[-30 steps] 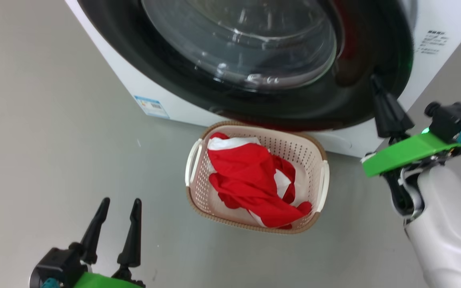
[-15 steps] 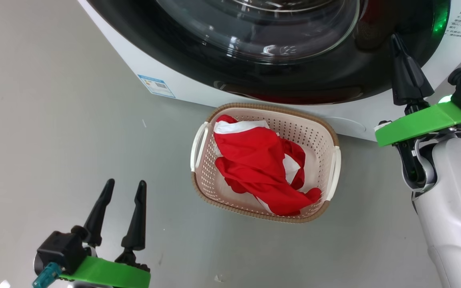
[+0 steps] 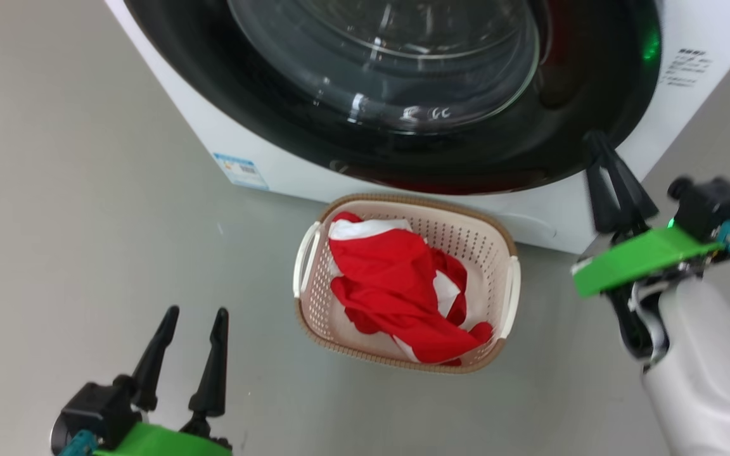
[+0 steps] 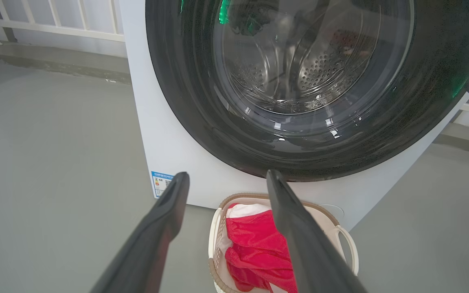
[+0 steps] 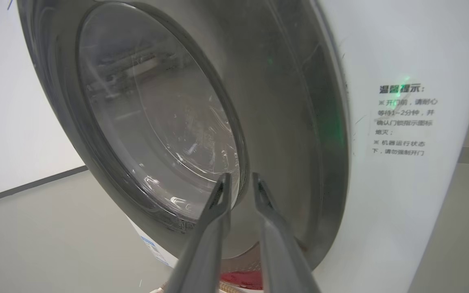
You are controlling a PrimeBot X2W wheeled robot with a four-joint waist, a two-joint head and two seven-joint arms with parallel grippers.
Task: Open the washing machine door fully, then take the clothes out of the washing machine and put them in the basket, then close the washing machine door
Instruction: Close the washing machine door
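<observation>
Head view: washing machine door [image 3: 466, 171] lies flat against the washing machine [image 3: 688, 38], facing the robot. The basket [image 3: 403, 199] stands on the floor just before it, long axis running handle to handle across the view. The clothes [image 3: 397, 285] are heaped inside, lying diagonally. Left gripper [image 3: 196, 311] is spread wide and empty, fingers pointing at the machine. Right gripper [image 3: 596, 138] is beside the door's rim.

Left wrist view: left gripper [image 4: 228, 175] has parted fingers framing the basket [image 4: 238, 197] and the clothes [image 4: 255, 240] below the door [image 4: 185, 81].

Right wrist view: right gripper [image 5: 240, 177] is nearly closed, holding nothing and aimed at the door [image 5: 291, 122].

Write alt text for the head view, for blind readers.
Red and white clothes lie in a cream basket on the floor before a washing machine with a black-rimmed glass door. Left gripper open at lower left; right gripper near the door's rim.
</observation>
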